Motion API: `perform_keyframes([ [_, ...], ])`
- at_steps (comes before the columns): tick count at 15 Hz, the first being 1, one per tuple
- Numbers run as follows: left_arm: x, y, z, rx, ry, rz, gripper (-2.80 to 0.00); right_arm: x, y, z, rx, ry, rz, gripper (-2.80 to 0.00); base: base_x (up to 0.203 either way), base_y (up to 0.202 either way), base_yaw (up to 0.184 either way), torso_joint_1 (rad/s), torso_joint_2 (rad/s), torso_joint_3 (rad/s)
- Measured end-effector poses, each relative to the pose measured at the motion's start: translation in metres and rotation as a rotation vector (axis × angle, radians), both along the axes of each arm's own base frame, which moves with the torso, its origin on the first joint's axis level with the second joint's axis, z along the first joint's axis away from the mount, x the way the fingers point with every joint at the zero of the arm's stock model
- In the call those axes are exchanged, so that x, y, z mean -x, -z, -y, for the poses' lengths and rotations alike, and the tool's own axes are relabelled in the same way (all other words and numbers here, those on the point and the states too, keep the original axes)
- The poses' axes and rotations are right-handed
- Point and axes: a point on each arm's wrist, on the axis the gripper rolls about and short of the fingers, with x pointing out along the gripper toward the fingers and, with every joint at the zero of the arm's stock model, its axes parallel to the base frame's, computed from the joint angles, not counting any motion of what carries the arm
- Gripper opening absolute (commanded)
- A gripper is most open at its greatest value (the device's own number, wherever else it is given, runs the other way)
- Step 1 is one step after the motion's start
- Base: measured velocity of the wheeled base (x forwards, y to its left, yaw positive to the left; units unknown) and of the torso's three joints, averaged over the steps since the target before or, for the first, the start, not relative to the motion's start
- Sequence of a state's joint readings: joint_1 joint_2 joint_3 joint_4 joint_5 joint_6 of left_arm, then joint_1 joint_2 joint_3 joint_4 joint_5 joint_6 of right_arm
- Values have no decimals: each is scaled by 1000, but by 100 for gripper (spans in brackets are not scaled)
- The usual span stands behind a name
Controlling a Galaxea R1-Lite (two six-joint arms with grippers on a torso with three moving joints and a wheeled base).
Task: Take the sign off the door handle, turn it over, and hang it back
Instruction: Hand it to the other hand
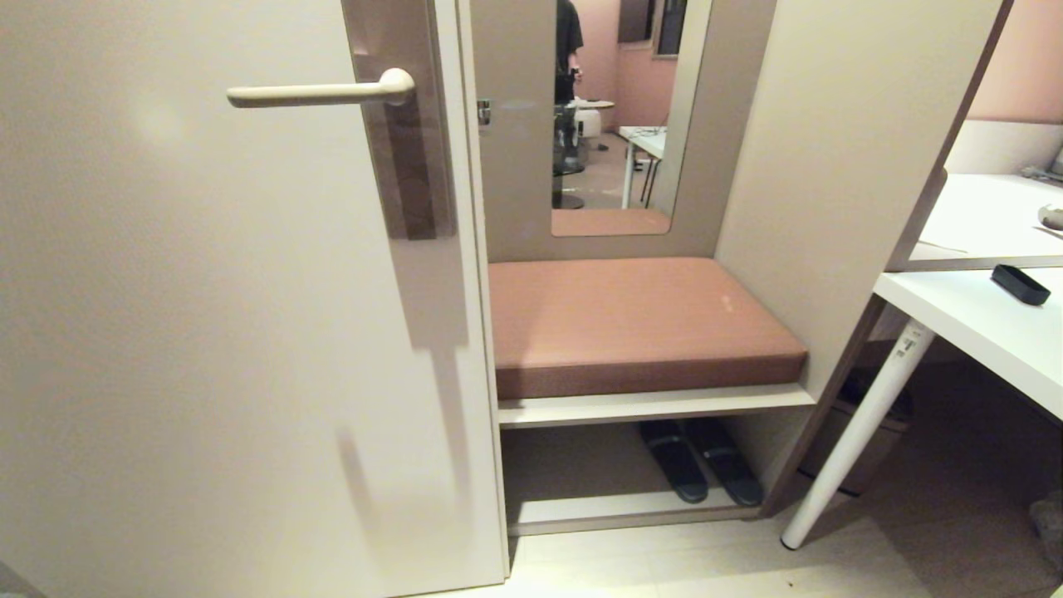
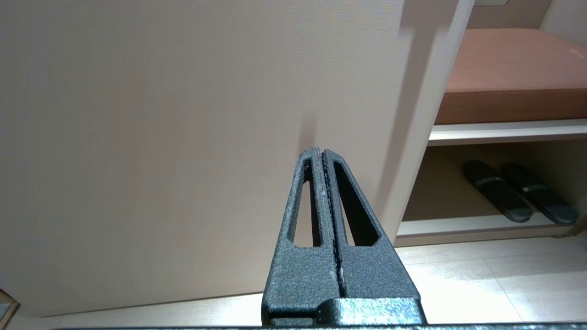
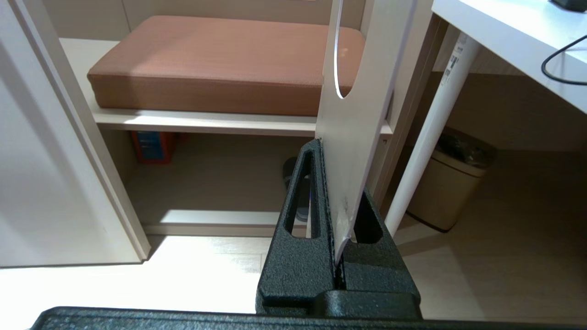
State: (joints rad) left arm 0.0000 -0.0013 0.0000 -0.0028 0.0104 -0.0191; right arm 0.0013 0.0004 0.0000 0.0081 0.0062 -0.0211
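Note:
In the head view the door handle is a cream lever on a glossy brown backplate, and nothing hangs on it. The sign is in the right wrist view, a white card with a curved hole edge, standing edge-on out of my right gripper, which is shut on its lower end. No lettering can be read on it. In the left wrist view my left gripper is shut and empty, low down in front of the plain door panel. Neither gripper appears in the head view.
Right of the door is a niche with a brown cushioned bench and dark slippers on the shelf beneath. A white table with a slanted leg stands at the right, with a bin under it. A person is reflected in the mirror above the bench.

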Motion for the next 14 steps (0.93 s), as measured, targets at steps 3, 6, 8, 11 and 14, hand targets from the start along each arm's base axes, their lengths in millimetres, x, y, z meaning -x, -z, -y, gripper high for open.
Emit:
perform_keyframes([
  [3,0,0,0,0,0,0,-280,1,-2,0,4,-1,4,-280,0,0,0,0,0,0],
  [6,0,0,0,0,0,0,-280,7,-14,-1,1,-28,2,-280,0,0,0,0,0,0],
  [8,0,0,0,-1,0,0,-280,12,-21,-1,0,-44,-14,-280,0,0,0,0,0,0],
  [11,0,0,0,-4,0,0,-280,16,-34,-1,0,-47,14,-280,0,0,0,0,0,0],
  [14,0,0,0,-9,0,-1,-280,12,-55,-1,-1,-49,8,-280,0,0,0,0,0,0],
])
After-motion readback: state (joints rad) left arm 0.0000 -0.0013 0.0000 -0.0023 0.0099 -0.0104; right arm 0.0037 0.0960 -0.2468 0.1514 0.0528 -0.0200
